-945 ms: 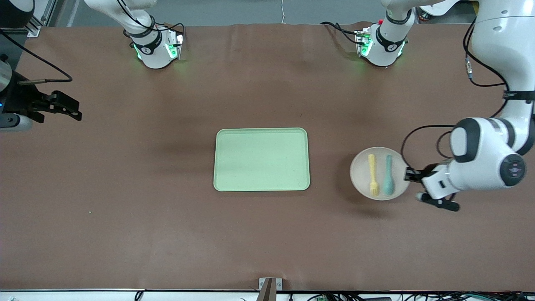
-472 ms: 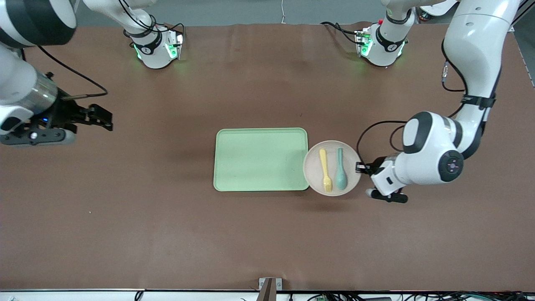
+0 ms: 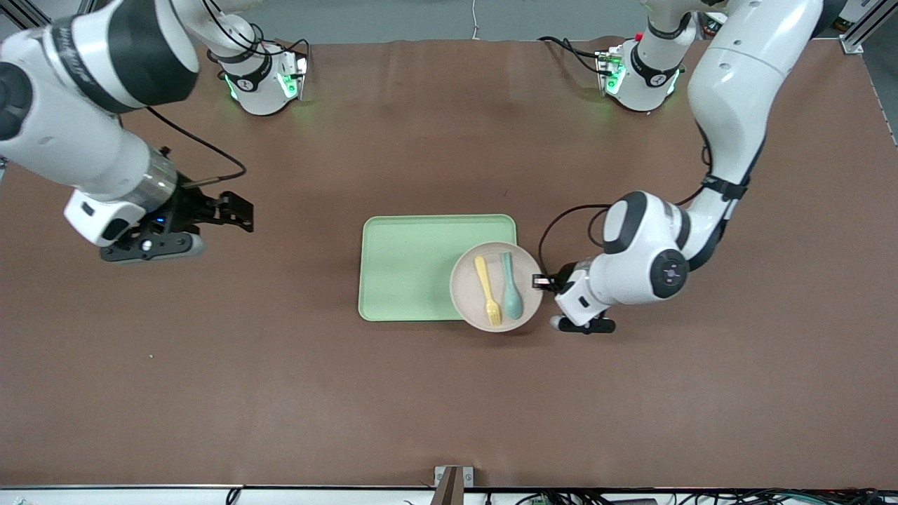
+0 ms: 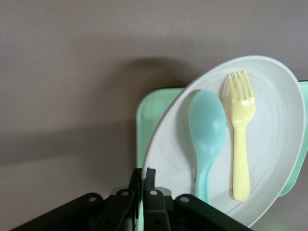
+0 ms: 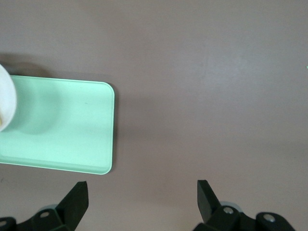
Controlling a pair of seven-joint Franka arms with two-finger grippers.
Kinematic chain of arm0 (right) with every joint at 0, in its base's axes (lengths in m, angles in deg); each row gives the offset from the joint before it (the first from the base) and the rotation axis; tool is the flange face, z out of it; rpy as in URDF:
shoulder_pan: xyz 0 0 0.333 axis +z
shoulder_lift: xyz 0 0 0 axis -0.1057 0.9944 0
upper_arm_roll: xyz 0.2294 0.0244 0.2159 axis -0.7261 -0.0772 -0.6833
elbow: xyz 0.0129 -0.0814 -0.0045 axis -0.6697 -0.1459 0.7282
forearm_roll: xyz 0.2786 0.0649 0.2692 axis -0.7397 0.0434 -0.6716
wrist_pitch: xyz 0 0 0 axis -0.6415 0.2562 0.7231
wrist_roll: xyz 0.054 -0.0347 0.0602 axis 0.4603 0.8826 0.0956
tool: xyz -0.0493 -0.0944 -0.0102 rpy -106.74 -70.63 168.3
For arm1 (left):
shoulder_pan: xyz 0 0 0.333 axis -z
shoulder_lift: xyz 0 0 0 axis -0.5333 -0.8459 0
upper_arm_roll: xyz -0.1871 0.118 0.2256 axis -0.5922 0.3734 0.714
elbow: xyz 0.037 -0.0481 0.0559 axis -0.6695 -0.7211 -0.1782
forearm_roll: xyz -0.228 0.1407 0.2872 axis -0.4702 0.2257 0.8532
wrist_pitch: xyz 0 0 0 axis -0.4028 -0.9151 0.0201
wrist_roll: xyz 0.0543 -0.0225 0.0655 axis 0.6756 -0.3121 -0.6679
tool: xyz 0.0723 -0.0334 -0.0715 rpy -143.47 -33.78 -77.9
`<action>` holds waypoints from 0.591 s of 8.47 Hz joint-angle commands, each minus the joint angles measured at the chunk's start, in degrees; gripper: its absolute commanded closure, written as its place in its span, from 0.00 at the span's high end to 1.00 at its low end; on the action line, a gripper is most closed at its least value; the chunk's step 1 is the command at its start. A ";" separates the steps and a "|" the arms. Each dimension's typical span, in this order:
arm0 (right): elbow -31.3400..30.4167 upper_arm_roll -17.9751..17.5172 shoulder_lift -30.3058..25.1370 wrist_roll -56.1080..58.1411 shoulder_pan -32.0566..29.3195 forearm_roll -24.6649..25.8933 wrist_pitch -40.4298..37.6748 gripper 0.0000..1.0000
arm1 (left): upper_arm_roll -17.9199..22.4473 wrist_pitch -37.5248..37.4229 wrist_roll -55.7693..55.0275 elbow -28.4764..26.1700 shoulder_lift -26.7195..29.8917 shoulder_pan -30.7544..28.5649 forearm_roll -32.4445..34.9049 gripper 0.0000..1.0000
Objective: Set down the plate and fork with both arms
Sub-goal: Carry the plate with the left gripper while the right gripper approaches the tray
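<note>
Plate (image 3: 497, 287), pinched by its rim in my left gripper (image 3: 544, 283), hangs partly over the tray (image 3: 407, 266). If I tilt it, the fork (image 3: 487, 290) and spoon (image 3: 511, 286) could slide off. My right gripper (image 3: 238, 212) moves in toward the tray, spread, still well apart.

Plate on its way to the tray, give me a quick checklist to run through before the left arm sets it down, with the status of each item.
1. Grip on the plate: left gripper shut on its rim at the left arm's end. Ok.
2. Plate over the tray: only partly; its edge toward the left arm and its edge nearest the front camera overhang the tray. Not ok yet.
3. Load steady: fork and spoon lie side by side on the plate. Ok.
4. Plate level: the left wrist view does not settle it. Cannot tell.
5. Right gripper out of the way: open, over bare table toward the right arm's end, apart from the tray. Ok.
</note>
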 commanded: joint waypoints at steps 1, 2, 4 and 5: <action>-0.92 0.41 1.96 -3.68 3.32 -0.66 3.50 1.00 | -0.02 5.87 -1.09 -3.79 -0.20 1.27 -1.26 0.00; -0.92 0.41 3.45 -5.35 5.07 -0.66 5.26 1.00 | -0.11 8.87 -1.09 -5.91 -0.12 1.97 -1.26 0.00; -1.88 0.50 6.35 -6.51 8.68 -0.57 10.43 1.00 | -0.11 12.57 -1.97 -8.11 -0.11 3.37 -1.35 0.00; -3.80 0.50 7.06 -7.03 10.61 -0.57 14.20 1.00 | -0.11 15.20 -1.97 -10.21 0.23 3.90 -1.70 0.00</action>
